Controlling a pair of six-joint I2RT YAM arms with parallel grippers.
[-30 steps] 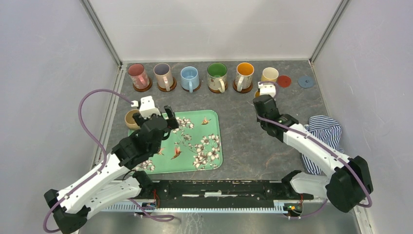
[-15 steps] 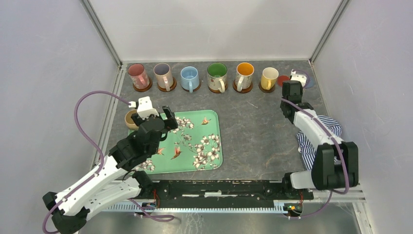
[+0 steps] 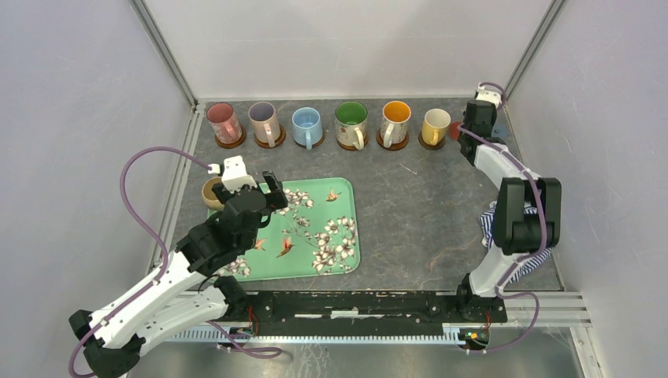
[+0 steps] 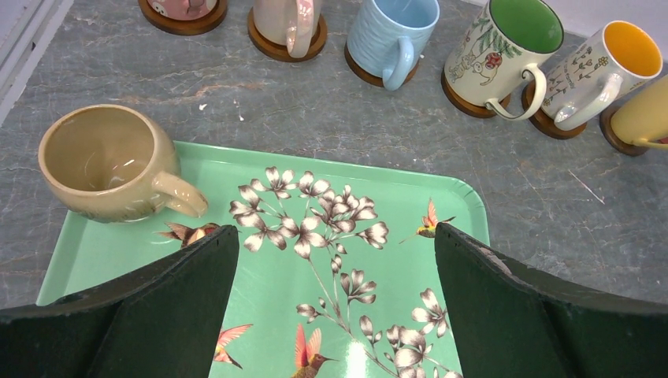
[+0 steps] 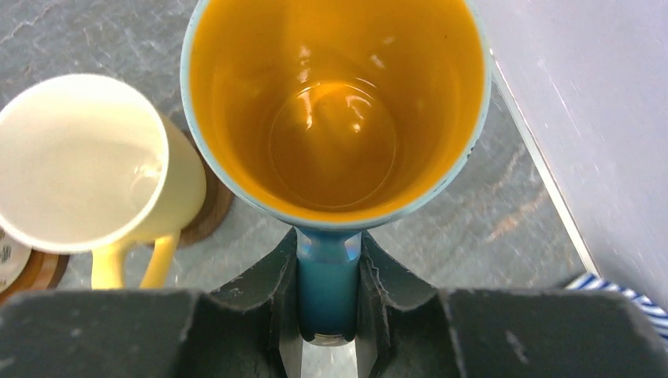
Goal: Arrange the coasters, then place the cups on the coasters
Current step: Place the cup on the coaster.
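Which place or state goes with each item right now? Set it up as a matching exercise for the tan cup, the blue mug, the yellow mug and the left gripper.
Things:
1. tan cup
2. blue mug with orange inside
3. yellow mug
4. left gripper

Places or states:
A. open above the green floral tray
B. standing on a wooden coaster
C. handle pinched in the right gripper
D. at the tray's far left corner

Pairs: 1-D, 2-C, 3-B, 4-A
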